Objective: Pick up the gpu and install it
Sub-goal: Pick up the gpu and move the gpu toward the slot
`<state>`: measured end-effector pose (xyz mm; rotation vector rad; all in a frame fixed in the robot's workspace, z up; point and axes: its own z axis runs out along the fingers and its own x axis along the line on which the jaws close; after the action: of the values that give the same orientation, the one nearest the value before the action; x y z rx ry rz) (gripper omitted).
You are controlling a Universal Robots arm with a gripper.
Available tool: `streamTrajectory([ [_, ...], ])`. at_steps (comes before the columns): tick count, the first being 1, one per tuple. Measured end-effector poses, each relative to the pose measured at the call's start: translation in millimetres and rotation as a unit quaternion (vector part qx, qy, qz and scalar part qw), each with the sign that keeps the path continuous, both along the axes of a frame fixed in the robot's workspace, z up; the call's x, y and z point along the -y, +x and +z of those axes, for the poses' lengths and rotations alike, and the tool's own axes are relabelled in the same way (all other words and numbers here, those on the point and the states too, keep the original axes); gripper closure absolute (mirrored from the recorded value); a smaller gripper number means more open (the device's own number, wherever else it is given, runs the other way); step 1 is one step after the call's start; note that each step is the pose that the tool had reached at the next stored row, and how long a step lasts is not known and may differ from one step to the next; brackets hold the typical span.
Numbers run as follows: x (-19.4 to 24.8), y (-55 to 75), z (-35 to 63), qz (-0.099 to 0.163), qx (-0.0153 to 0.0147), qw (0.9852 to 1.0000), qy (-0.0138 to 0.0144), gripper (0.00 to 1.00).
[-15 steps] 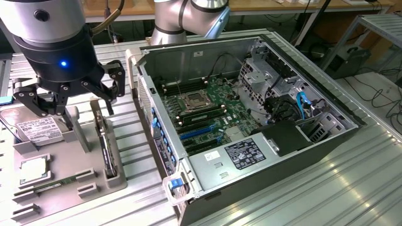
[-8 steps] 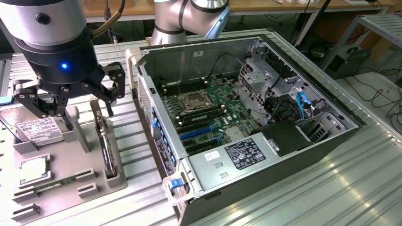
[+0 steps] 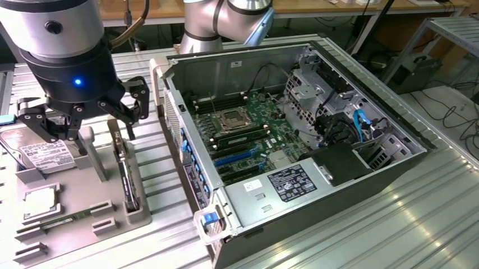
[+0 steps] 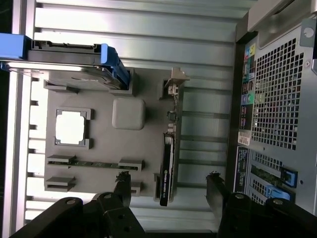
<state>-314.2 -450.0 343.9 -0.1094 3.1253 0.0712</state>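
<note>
The gpu [image 3: 125, 174] stands edge-on as a dark sliver in a slot of the grey holder tray [image 3: 90, 185], at the exterior view's left. In the wrist view the gpu [image 4: 167, 163] is a thin dark card with a silver bracket at one end. My gripper [image 3: 105, 140] hangs above the tray, over the gpu's far end, open and holding nothing. Its two black fingertips [image 4: 123, 184] stand on either side of the card, and the gripper [image 4: 168, 191] is clear of it. The open computer case [image 3: 299, 140] with its green motherboard [image 3: 243, 134] lies beside the tray.
On the tray sit a silver hard drive [image 3: 41, 154] with a white label, a square processor [image 3: 41, 202] and a narrow memory stick [image 3: 67, 219]. The case's perforated rear wall [image 4: 280, 99] is close beside the gpu. Ribbed metal table [image 3: 389, 224] surrounds everything.
</note>
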Motion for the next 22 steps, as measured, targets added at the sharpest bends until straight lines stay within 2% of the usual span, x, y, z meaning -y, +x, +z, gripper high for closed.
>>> streamTrajectory([
  [15,0.3,0.0,-7.3,0.000,-0.0002,1.0000,0.0000,0.28],
  [22,0.6,0.0,-13.5,0.000,-0.0013,1.0000,-0.0006,0.28],
])
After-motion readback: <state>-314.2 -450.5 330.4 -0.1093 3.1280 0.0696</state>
